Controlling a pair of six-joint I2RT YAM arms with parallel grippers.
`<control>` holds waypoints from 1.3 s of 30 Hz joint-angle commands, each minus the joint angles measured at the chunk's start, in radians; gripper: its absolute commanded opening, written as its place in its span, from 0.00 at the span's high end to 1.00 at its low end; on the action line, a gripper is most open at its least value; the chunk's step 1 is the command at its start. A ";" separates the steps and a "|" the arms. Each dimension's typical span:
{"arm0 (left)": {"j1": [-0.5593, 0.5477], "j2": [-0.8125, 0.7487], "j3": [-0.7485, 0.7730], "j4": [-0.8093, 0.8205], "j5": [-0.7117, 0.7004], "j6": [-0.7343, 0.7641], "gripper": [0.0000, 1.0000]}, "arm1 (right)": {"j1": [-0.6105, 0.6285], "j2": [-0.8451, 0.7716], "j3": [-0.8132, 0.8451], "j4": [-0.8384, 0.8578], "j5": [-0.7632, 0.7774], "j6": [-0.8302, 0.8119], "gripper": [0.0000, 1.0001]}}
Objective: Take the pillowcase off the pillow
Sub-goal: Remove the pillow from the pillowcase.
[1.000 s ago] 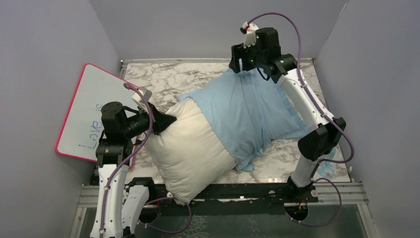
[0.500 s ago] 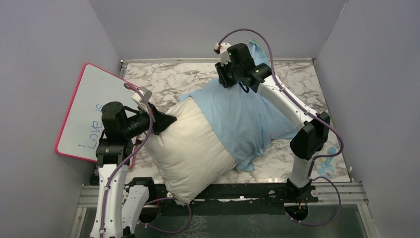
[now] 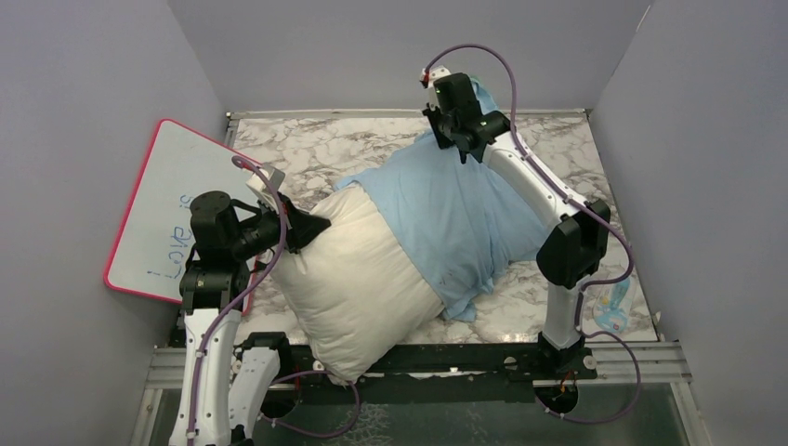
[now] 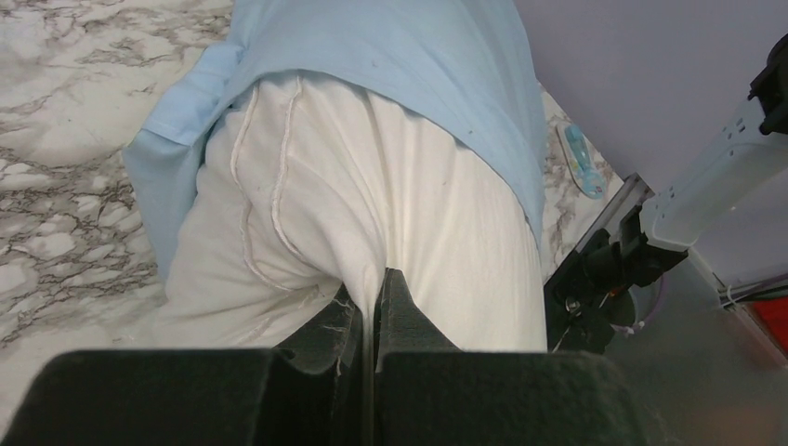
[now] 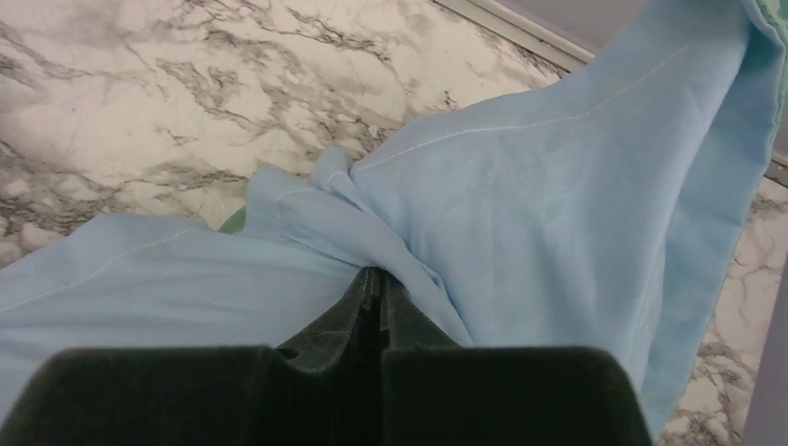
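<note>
right gripper point(image 5: 376, 277) has swung in to the far end of the pillowcase point(image 3: 455, 214); its jaws are now shut on a bunched fold. left gripper point(image 4: 374, 288) jaws pinch the pillow point(image 3: 353, 279) corner. pillow lies diagonally on the tabletop point(image 3: 307, 149), near half bared, so pulling looks ready. whiteboard point(image 3: 177, 209) stands close behind the left arm.

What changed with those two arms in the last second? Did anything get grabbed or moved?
The right gripper was open; it swung left, down onto the far end of the pillowcase, and shut on a fold of it. The left gripper stayed shut on the pillow corner. The pillow and whiteboard lie as before, but the far part of the pillowcase has shifted left.
</note>
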 commanded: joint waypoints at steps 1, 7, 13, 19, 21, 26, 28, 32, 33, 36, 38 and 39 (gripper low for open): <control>-0.004 -0.032 0.040 0.007 0.057 0.008 1.00 | -0.027 -0.065 0.012 -0.025 -0.153 0.016 0.89; -0.004 -0.031 0.042 0.007 0.062 0.010 1.00 | -0.026 -0.083 0.101 -0.084 -0.344 0.040 0.58; -0.004 -0.022 0.045 0.007 0.059 0.012 1.00 | -0.019 -0.075 0.066 -0.159 -0.678 0.079 0.23; -0.004 -0.022 0.046 0.008 0.064 0.011 1.00 | 0.005 0.012 0.083 -0.320 -0.557 0.013 0.19; -0.004 -0.020 0.044 0.008 0.063 0.012 1.00 | 0.007 0.017 0.050 -0.326 -0.471 -0.005 0.26; -0.004 -0.020 0.040 0.007 0.063 0.012 1.00 | 0.004 -0.037 -0.069 -0.153 0.031 0.047 0.89; -0.004 -0.022 0.039 0.008 0.065 0.009 1.00 | -0.013 -0.061 -0.095 -0.085 0.112 0.043 0.99; -0.005 -0.027 0.036 0.007 0.064 0.010 1.00 | -0.082 -0.061 -0.067 -0.029 0.177 0.086 0.99; -0.005 -0.028 0.036 0.006 0.064 0.008 1.00 | -0.110 -0.055 -0.058 -0.020 0.184 0.094 0.99; -0.004 -0.032 0.041 -0.003 0.064 0.010 1.00 | -0.186 -0.033 -0.015 -0.035 0.181 0.155 0.99; -0.004 -0.035 0.043 -0.010 0.062 0.016 1.00 | -0.214 -0.042 -0.001 -0.051 0.140 0.171 0.99; -0.005 -0.034 0.041 -0.011 0.061 0.017 1.00 | -0.216 -0.053 0.000 -0.056 0.114 0.174 0.99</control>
